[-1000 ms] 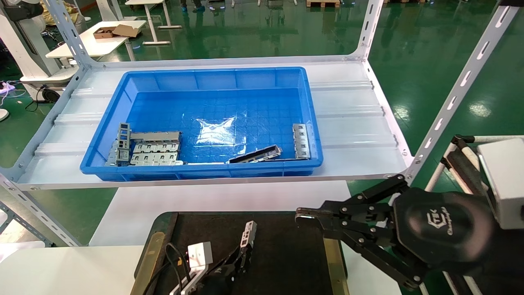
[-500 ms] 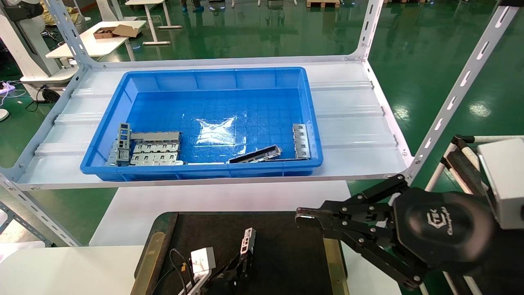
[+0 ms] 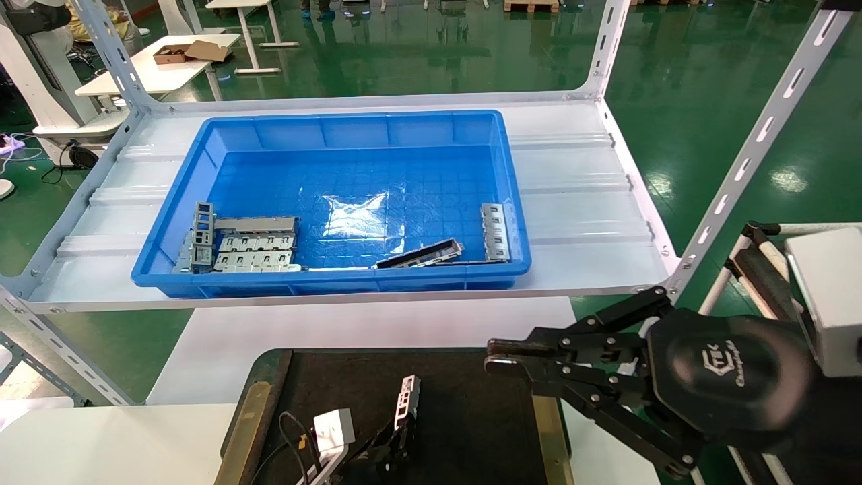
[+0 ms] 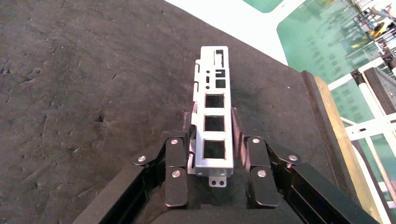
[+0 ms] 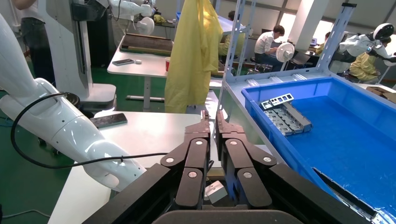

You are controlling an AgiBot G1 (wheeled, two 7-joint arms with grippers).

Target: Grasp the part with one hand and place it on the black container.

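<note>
The part (image 3: pixel 408 394), a slim silver bracket with square cut-outs, lies lengthwise low over the black container (image 3: pixel 471 417). In the left wrist view the part (image 4: pixel 214 111) sits between my left gripper's fingers, which are starting to open around its near end over the felt (image 4: pixel 93 93). My left gripper (image 3: pixel 396 431) (image 4: pixel 212 119) is at the tray's near middle. My right gripper (image 3: pixel 495 356) (image 5: pixel 211 116) hovers shut and empty above the tray's right edge.
A deep blue bin (image 3: pixel 337 283) on the white shelf behind holds several more grey metal parts at its near left and near right. Shelf posts (image 3: pixel 741 168) rise at the right. Brass-coloured strips (image 3: pixel 549 424) edge the tray.
My left gripper has lowered and drawn back a little with the part, bringing it down onto the black felt. The right arm has stayed still.
</note>
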